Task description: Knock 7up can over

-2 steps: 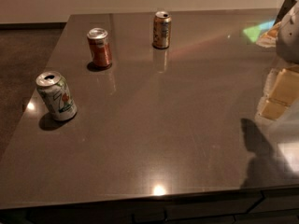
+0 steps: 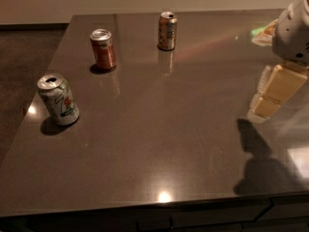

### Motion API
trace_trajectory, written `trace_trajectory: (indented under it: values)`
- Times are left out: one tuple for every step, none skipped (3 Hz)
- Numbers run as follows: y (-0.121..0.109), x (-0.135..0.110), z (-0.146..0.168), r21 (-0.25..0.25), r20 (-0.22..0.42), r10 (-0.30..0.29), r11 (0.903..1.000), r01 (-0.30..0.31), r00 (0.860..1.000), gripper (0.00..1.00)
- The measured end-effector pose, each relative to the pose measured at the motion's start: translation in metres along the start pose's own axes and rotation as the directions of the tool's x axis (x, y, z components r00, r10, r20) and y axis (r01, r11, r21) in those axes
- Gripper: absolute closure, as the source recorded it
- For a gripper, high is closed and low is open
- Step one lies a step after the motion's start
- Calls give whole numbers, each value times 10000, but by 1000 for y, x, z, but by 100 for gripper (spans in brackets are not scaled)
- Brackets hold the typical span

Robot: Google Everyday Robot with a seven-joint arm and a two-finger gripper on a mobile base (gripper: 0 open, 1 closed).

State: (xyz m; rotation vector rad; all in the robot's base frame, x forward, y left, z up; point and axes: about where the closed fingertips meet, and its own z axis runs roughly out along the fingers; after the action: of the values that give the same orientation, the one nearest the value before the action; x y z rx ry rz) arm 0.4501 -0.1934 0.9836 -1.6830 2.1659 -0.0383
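The 7up can [image 2: 58,100], white and silver with green markings and a small red-orange spot, stands upright near the left edge of the dark table [image 2: 159,144]. My gripper [image 2: 271,94], cream-coloured under a white arm housing [image 2: 293,28], hangs well above the table at its right side. It is far from the 7up can, with most of the table's width between them. Its shadow falls on the table below it.
A red-orange can [image 2: 103,49] stands upright at the back left. A gold-brown can [image 2: 167,30] stands upright at the back middle. The table's left edge runs close to the 7up can, and the front edge is at the bottom of the view.
My gripper has shifted a little to the left, toward the table's middle. The three cans have not moved.
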Motion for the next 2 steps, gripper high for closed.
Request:
trace_trajectory:
  values:
    - [-9, -42, 22, -91, 1001, 16, 10000, -7, 9950, 0]
    - [-16, -83, 44, -112, 1946, 57, 9999, -36, 9809, 0]
